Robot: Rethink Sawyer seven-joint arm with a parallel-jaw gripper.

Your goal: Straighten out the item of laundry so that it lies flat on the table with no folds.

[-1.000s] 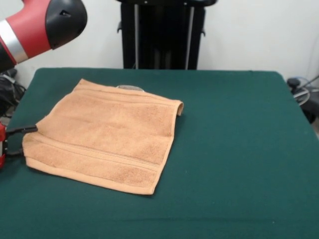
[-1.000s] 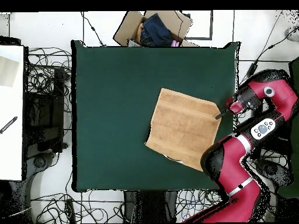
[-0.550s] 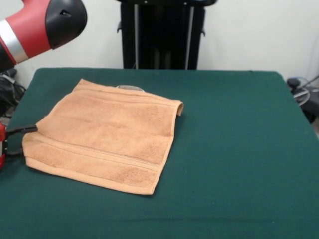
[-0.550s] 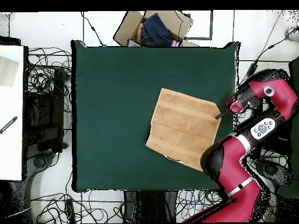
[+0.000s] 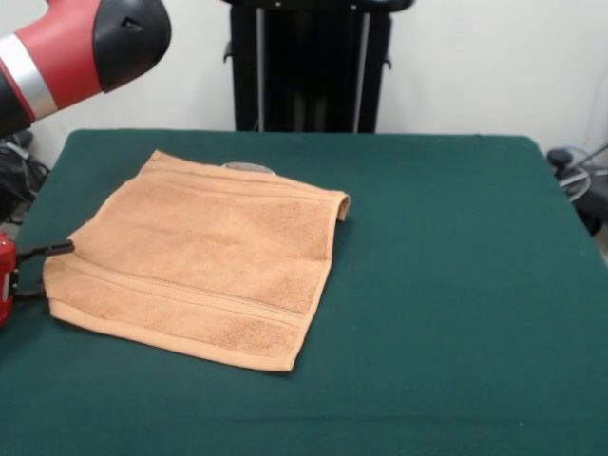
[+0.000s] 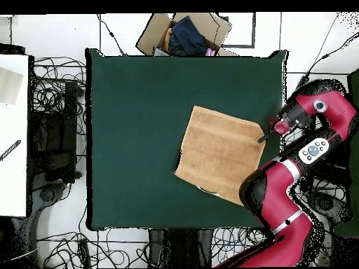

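The gripper (image 5: 38, 266) is still at the towel's edge at frame left; fingers look parted, empty. One upper-right corner stays curled on the surface (image 5: 446, 285).

— Where is the light orange-tan terry hand towel (image 5: 204, 255) (image 6: 219, 153)?
— Spread on the dark green felt-topped table (image 5: 456, 285) (image 6: 133, 126), set askew, band stripes showing.
— Fully flat?
— One corner curls up slightly.

- We note an orange-tan terry hand towel (image 5: 204, 255) spread on the dark green felt table (image 5: 456, 285), its far right corner curled.
- We see the black-fingered gripper (image 5: 40, 268) at the towel's left edge, fingers apart.
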